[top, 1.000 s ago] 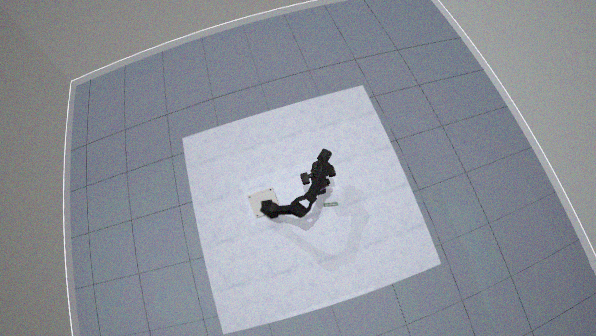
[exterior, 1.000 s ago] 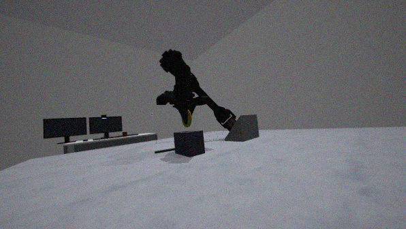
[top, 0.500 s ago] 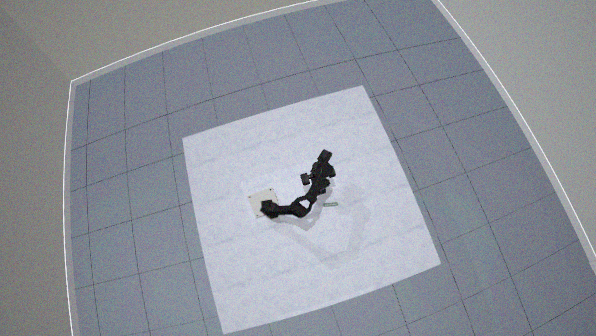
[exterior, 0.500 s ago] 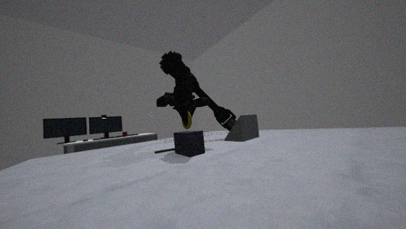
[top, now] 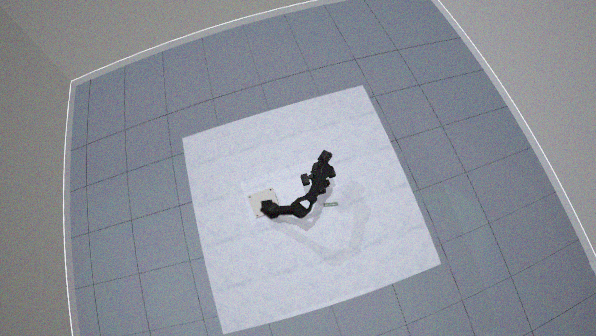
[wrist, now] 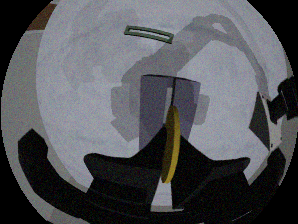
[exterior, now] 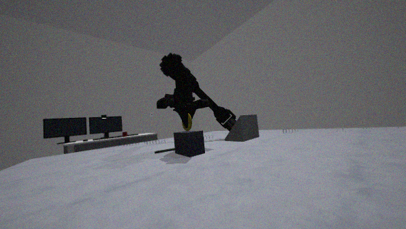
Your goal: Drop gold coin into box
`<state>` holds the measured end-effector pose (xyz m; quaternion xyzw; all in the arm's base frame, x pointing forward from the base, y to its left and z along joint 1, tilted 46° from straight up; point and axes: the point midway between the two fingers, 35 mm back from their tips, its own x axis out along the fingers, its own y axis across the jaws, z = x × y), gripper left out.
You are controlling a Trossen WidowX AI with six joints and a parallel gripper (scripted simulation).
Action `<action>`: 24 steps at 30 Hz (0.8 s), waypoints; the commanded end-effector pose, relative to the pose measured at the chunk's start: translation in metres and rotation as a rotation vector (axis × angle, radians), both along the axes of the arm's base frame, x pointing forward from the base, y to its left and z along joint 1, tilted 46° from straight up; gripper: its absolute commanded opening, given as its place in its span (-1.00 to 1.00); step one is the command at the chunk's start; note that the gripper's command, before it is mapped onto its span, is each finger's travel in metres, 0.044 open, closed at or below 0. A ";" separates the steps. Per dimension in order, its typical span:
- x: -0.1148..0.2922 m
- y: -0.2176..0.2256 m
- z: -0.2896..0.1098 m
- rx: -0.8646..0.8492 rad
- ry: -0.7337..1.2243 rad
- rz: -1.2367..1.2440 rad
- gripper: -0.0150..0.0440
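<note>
The gold coin (exterior: 189, 122) (wrist: 172, 147) is upright on edge between the fingertips of my gripper (exterior: 186, 123) (wrist: 166, 131), which is shut on it. The coin's lower edge hangs just above the grey box (exterior: 189, 144) (wrist: 150, 107), with little or no gap visible in the exterior view. In the wrist view the slot (wrist: 173, 91) is a thin dark line on the lid. The coin lies nearly in line with it, slightly angled; its near part is hidden. The dark-green holder (top: 330, 204) (exterior: 165, 150) (wrist: 172, 38) is empty. The arm hides the box in the top view.
The arm's base stands at a pale plate (top: 254, 201) with a wedge-shaped side (exterior: 245, 129). The holder lies flat near the box. A desk (exterior: 116, 142) with two monitors (exterior: 65, 127) (exterior: 105, 125) stands in the background.
</note>
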<state>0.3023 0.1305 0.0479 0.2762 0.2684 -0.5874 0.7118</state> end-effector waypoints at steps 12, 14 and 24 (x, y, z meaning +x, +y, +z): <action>0.000 0.000 0.000 0.000 0.000 0.000 0.05; 0.000 0.000 0.000 0.000 0.000 0.000 0.05; -0.004 0.017 0.016 -0.007 0.015 0.012 0.94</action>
